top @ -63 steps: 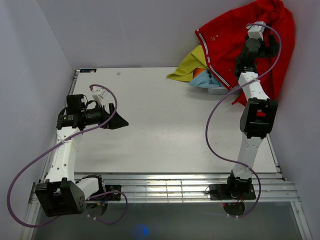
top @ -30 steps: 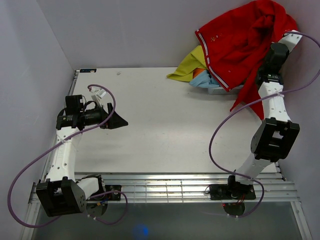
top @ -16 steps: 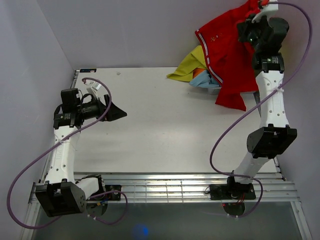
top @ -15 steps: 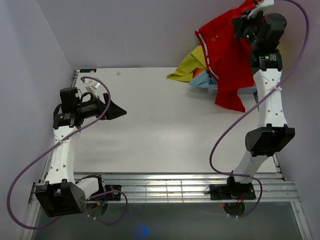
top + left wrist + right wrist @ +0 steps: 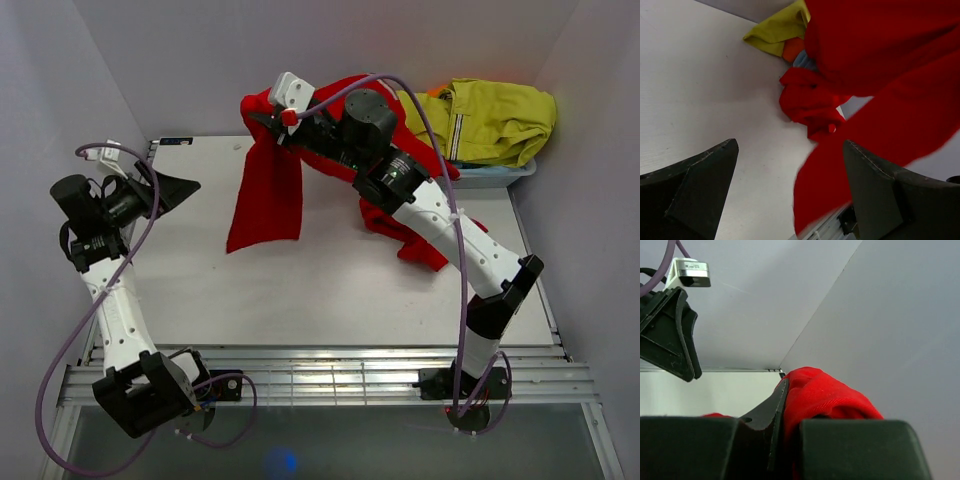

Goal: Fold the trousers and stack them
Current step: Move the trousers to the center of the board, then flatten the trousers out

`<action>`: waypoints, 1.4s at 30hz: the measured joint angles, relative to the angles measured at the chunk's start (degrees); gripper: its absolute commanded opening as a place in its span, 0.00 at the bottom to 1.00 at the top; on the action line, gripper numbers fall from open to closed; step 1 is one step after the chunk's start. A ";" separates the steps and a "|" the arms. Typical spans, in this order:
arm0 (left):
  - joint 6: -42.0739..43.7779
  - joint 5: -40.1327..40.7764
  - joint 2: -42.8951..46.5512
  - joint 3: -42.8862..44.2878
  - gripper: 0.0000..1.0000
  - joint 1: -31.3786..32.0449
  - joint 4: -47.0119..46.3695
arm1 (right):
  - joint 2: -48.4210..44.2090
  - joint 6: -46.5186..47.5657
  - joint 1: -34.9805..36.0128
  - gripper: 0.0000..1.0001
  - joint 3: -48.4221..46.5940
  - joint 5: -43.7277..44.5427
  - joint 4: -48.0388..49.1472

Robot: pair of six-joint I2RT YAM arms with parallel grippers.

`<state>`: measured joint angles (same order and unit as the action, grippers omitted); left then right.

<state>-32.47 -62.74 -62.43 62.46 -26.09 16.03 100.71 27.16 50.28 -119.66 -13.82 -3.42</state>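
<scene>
Red fabric hung in the upper middle of the overhead frame, where the right gripper (image 5: 268,120) was clamped tight on a fold of the trousers (image 5: 265,195) and held it up above the white table (image 5: 330,290). One length of the garment dropped straight down from the grip to left of centre; whether its lower edge touched the tabletop could not be told. The rest trailed beneath the right arm and lay bunched on the table right of centre. In the right wrist view, red cloth bulged up between the two dark fingers (image 5: 860,450) at the bottom of the frame.

At the upper left of the overhead frame the left gripper (image 5: 180,185) stood with its jaws spread wide, holding nothing, turned towards the hanging cloth but apart from it. Its own camera showed red cloth filling the upper right of the frame and a crumpled red heap on the table at centre.

A yellow-green jacket (image 5: 490,120) lay in the upper right corner of the overhead frame, over a pale bin (image 5: 500,178) at the table's far edge.
</scene>
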 measured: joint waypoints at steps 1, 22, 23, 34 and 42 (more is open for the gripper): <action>0.20 -0.57 0.07 0.04 0.96 -1.14 -0.20 | -0.17 -0.04 0.92 0.08 0.61 0.37 1.03; 38.77 18.47 -39.67 24.94 0.89 27.58 14.95 | -54.58 14.45 -22.01 0.08 74.86 20.04 -12.68; 39.23 20.48 -42.73 26.56 0.89 28.61 15.32 | -54.51 16.15 -22.43 0.08 76.24 20.13 -14.38; 42.82 31.10 -57.24 31.17 0.98 38.42 20.04 | -63.76 35.39 -26.53 0.08 83.95 15.67 -27.08; 43.36 32.74 -62.79 36.52 0.81 45.72 21.09 | -64.61 42.29 -26.64 0.08 86.75 14.49 -30.21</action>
<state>10.90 -30.00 -125.23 98.98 19.64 37.12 36.10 69.45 23.64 -32.91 0.67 -33.63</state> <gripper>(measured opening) 0.880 0.086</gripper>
